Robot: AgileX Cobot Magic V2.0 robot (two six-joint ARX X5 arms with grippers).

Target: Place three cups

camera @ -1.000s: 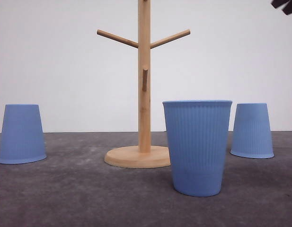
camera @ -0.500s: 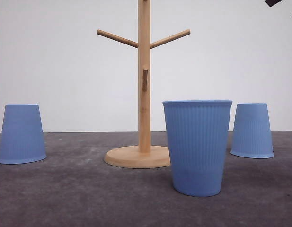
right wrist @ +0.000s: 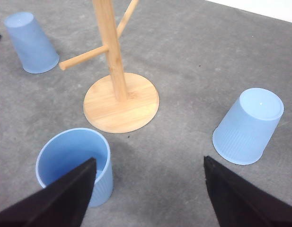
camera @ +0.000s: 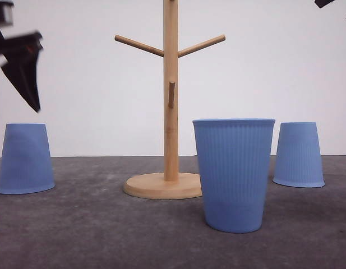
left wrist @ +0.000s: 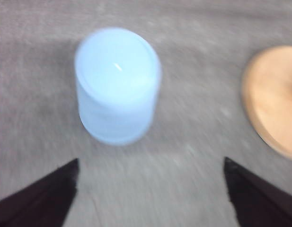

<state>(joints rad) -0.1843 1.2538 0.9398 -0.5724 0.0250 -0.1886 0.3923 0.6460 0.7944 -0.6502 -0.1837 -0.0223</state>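
Three cups sit on the desk (camera: 77,235) around the rack (camera: 170,112): the left cup (camera: 26,158) and the right cup (camera: 299,154) stand mouth down on either side of it, well apart, and the near cup (camera: 234,174) stands mouth up just in front of the rack's base, a little to its right. None hangs on a peg, so I judge the task barely begun. My left gripper (camera: 18,67) hangs in the air above the left cup, blurred in the front view; from my left wrist the cup's flat base (left wrist: 116,64) faces up at me, and my left fingers (left wrist: 39,201) are spread wide with nothing between them, apart from the cup. That wide spread suits a tapered cup, which I would need to straddle before closing on its ribbed side. My right gripper (right wrist: 148,196) is high over the desk, its fingers (right wrist: 56,198) also spread and empty, with the near cup's open mouth (right wrist: 72,153) and the right cup (right wrist: 247,127) below. An upturned base gives no rim to hook, so I expect a side grasp is called for.
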